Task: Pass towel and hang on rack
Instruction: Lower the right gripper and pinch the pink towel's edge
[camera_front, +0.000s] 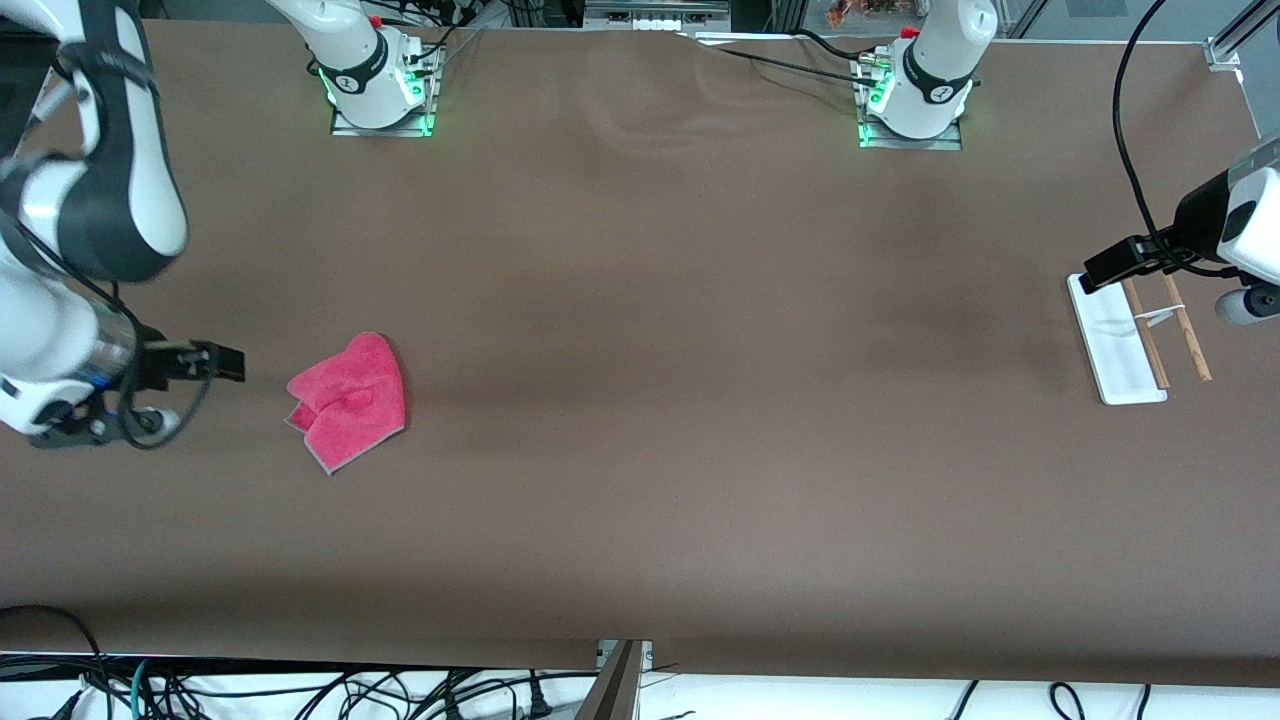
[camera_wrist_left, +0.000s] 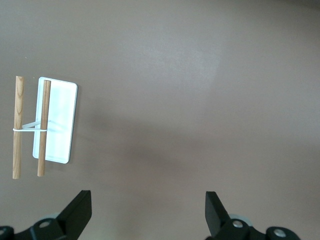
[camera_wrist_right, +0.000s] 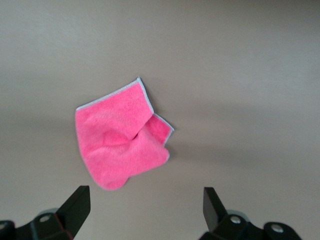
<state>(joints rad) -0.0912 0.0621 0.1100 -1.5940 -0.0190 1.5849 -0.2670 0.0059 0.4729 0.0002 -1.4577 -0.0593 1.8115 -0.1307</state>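
I'm looking down on the brown worktop (camera_front: 640, 400) and the towel (camera_front: 348, 402) lies flat on it, crumpled and partly folded over itself, pink side up with its thin grey edging showing along the border. It sits toward the right arm's end of the worktop, touching nothing else.

My right pincer (camera_wrist_right: 145, 212) hangs in the air near the towel, toward the right arm's end of the worktop from it, not touching it. In the right wrist view its two dark fingers (camera_wrist_right: 75, 210) stand wide apart with only bare worktop between them, and the towel (camera_wrist_right: 122, 135) lies clear of both fingertips. The pincer holds nothing.

The rack (camera_front: 1135, 340) is well apart from the towel, right at the left arm's end of the worktop. Its flat white base rests on the surface and the two thin wooden rods (camera_front: 1186, 328) run parallel above it, one over the base and one just off its edge, joined by a thin white crosspiece.

My left pincer (camera_wrist_left: 147, 215) hovers near the rack, again without contact. From the left wrist view its fingers (camera_wrist_left: 217, 212) are spread wide and empty, and the rack (camera_wrist_left: 55, 120) sits off to one side of them, both rods (camera_wrist_left: 18, 127) plainly visible. In the front view the left arm's wrist (camera_front: 1225, 230) overlaps the rack's upper corner.
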